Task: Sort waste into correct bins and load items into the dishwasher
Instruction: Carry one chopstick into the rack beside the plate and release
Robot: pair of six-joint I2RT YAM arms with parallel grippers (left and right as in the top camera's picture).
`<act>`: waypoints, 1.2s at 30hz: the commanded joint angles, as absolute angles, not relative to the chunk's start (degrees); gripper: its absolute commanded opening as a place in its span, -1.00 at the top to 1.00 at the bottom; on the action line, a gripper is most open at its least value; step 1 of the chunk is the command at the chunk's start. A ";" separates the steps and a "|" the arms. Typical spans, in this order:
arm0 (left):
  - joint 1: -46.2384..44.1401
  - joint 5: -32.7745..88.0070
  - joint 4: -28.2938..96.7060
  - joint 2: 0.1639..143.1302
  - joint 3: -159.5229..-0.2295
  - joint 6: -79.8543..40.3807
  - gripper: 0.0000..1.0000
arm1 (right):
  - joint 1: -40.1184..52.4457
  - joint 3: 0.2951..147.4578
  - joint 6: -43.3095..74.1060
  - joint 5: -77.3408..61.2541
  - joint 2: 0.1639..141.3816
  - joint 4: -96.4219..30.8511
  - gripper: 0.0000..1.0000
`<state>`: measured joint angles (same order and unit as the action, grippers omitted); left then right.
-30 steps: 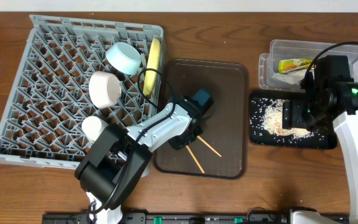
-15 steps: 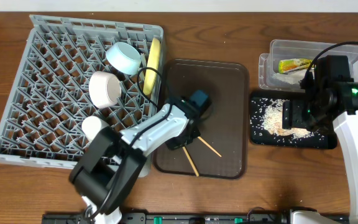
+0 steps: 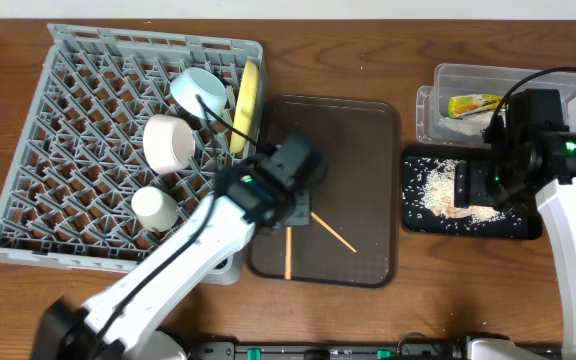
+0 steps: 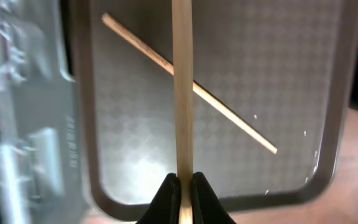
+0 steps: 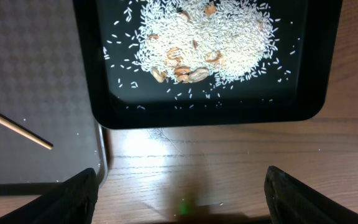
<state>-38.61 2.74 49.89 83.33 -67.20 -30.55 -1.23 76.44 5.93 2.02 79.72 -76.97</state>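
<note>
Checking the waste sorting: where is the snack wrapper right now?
In the overhead view, the snack wrapper lies inside the clear tub at the table's right end, just beyond the black tray holding rice.

**Cut Off and Covered**

Left wrist view: the left end effector (image 4: 184, 180) is cut by the bottom edge, the held chopstick (image 4: 182, 74) by the top; the rack (image 4: 23, 124) is a blur. Right wrist view: the right end effector (image 5: 180, 171) shows only at the lower corners; the black tray (image 5: 210, 119) is cropped above. Overhead, the left arm (image 3: 236, 198) covers part of the brown tray (image 3: 368, 180), the right arm (image 3: 543, 150) part of the black tray.
</note>
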 commanded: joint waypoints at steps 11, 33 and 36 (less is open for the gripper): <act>-24.36 0.36 58.65 73.43 -67.31 -6.52 0.88 | -2.28 77.36 6.81 2.55 78.96 -77.17 -0.67; -16.67 -3.01 49.50 85.67 -67.29 -3.44 0.87 | -2.28 77.36 6.81 2.52 78.96 -77.43 -0.67; -16.67 -3.07 48.71 86.50 -67.29 -3.44 0.72 | -2.28 77.36 6.81 2.52 78.96 -77.45 -0.67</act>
